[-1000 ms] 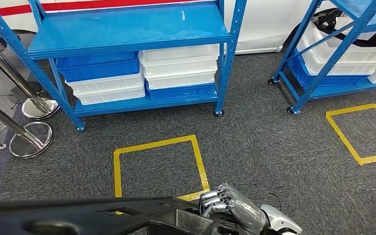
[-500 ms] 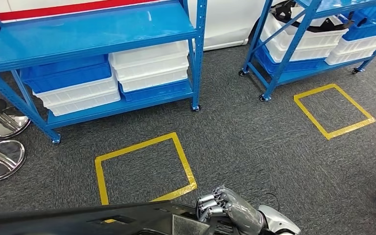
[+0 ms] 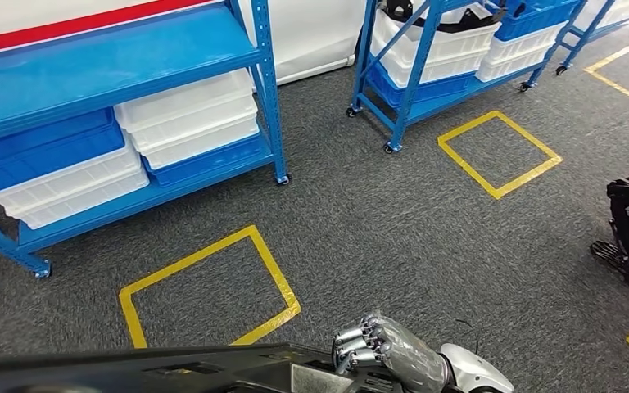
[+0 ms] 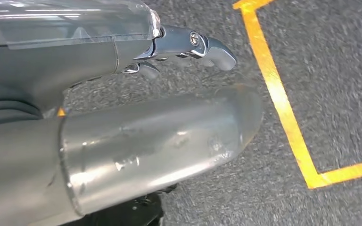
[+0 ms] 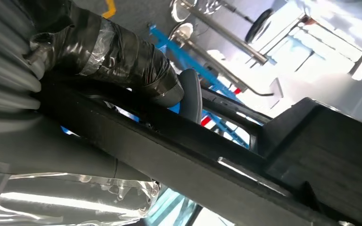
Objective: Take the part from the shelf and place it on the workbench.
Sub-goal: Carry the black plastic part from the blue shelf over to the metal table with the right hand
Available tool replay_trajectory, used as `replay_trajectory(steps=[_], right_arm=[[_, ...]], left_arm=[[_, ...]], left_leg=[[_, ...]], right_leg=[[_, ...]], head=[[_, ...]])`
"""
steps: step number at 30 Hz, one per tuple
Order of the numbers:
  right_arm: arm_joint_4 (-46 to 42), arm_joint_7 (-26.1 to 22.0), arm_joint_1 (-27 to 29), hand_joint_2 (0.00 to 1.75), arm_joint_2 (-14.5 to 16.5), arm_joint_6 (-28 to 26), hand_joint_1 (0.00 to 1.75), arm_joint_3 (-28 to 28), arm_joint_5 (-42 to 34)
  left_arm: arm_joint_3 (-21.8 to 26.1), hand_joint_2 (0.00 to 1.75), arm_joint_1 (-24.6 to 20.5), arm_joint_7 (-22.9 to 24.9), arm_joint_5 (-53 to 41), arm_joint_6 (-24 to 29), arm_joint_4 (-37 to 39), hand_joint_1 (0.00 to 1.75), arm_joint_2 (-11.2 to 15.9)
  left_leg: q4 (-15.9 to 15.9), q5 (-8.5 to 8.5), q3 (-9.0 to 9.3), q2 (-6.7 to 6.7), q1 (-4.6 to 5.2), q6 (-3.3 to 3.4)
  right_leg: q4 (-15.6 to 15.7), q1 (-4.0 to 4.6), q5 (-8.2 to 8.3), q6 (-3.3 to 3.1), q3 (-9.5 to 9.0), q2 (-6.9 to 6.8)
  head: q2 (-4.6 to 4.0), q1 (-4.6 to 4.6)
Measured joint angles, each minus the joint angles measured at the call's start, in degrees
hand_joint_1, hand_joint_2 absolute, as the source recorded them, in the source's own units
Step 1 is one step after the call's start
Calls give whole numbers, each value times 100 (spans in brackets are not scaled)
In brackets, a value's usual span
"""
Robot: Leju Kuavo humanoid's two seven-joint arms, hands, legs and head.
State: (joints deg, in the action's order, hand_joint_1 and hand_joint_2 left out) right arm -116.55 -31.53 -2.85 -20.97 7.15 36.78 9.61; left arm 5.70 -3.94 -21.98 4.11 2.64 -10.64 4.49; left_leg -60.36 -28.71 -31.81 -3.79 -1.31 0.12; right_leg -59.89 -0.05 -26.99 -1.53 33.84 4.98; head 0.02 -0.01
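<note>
the long black part [image 3: 172,370] lies across the 6 o'clock edge of the head view, carried low over the grey carpet. the right hand [image 3: 381,348] grips its end, fingers curled over the top edge. the left hand [image 4: 122,141] has nothing visible between its fingers; whether it grips, i cannot tell. blue shelf [image 3: 123,90] stands at 11 o'clock.

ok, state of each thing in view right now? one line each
right hand: fingers curled over the edge of the black part, holding it
black part: carried low in front of the robot, off the shelf, not yet on a workbench
left hand: grip cannot be told
blue shelf: top level bare, stacked white and blue bins below
</note>
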Motion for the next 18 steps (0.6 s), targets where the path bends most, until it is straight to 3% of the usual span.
replay_trajectory(steps=[1, 3, 4, 6, 7, 8, 9, 10, 11, 12, 14, 16, 18], right_arm=[[-11, -5, 2, 175, -36, -1, 175, -1, -18], [-35, -15, 9, 175, -104, -16, 175, -2, -27], [-50, -18, 12, 175, -131, -35, 175, -5, -22], [-77, -19, -11, 175, -183, -65, 175, -36, -12], [-83, -17, -22, 175, -198, -63, 175, -68, -10], [-86, -13, -34, 175, -210, -39, 175, -107, -9], [-86, -7, -37, 175, -216, -5, 175, -149, 0], [-86, 2, -36, 175, -220, 34, 175, -190, 16], [-86, 15, -39, 175, -228, 78, 175, -227, 39], [-88, 33, -45, 175, -238, 115, 175, -262, 68], [-95, 71, -65, 175, -264, 175, 175, -322, 112], [-102, 103, -89, 175, -290, 221, 175, -362, 139], [-104, 143, -106, 175, -310, 256, 175, -382, 174]], left_arm=[[9, 0, -14, 2, -3, 10, 0, 0, -8], [26, 0, -47, 3, -18, 44, -1, 0, -25], [32, 0, -61, 0, -29, 74, -2, 0, -36], [38, 0, -84, -4, -62, 151, -5, 0, -55], [41, 0, -92, -4, -77, 193, -7, 0, -60], [43, 0, -97, -4, -93, 229, -9, 0, -64], [45, 0, -104, -2, -109, 263, -9, 0, -70], [45, 0, -117, 1, -123, 286, -9, 0, -79], [46, 0, -134, 3, -138, 297, -9, 0, -91], [46, 0, -155, 5, -156, 303, -10, 0, -108], [46, 0, -193, 9, -187, 296, -14, 0, -140], [48, 0, -212, 14, -199, 266, -17, 0, -164], [51, 0, -222, 19, -210, 246, -21, 0, -192]], left_leg=[[119, 5, 45, -75, 8, 13], [184, 11, 60, 5, 9, 31], [221, 37, 69, 71, -2, 57], [293, 86, 89, 228, -28, 113], [301, 94, 93, 308, -18, 130], [301, 95, 89, 385, -10, 140], [298, 91, 86, 463, -5, 141], [295, 87, 85, 537, -3, 139], [292, 81, 87, 604, -4, 132], [290, 72, 95, 666, -6, 119], [285, 47, 123, 763, 6, 77], [283, 28, 142, 842, 26, 20], [297, 24, 163, 932, 32, -47]], right_leg=[[-14, -14, 12, 37, 41, 64], [-7, -37, 54, 124, 102, 179], [-22, -30, 46, 158, 120, 128], [-315, -10, -151, 214, 259, -149], [-626, -19, -329, 239, 402, -318], [-994, -37, -510, 262, 576, -403], [-1315, -58, -629, 285, 728, -438], [-1478, -78, -647, 304, 804, -456], [-1427, -96, -557, 318, 772, -474], [-1152, -110, -379, 324, 623, -512], [-358, -96, -67, 302, 203, -712], [43, -43, 20, 235, 10, -834], [56, -10, 28, 160, 34, -744]], head=[[0, -1], [0, -2], [0, 1], [0, 6], [0, 9], [0, 9], [0, 9], [0, 9], [0, 9], [0, 9], [0, 9], [0, 9], [0, 8]])
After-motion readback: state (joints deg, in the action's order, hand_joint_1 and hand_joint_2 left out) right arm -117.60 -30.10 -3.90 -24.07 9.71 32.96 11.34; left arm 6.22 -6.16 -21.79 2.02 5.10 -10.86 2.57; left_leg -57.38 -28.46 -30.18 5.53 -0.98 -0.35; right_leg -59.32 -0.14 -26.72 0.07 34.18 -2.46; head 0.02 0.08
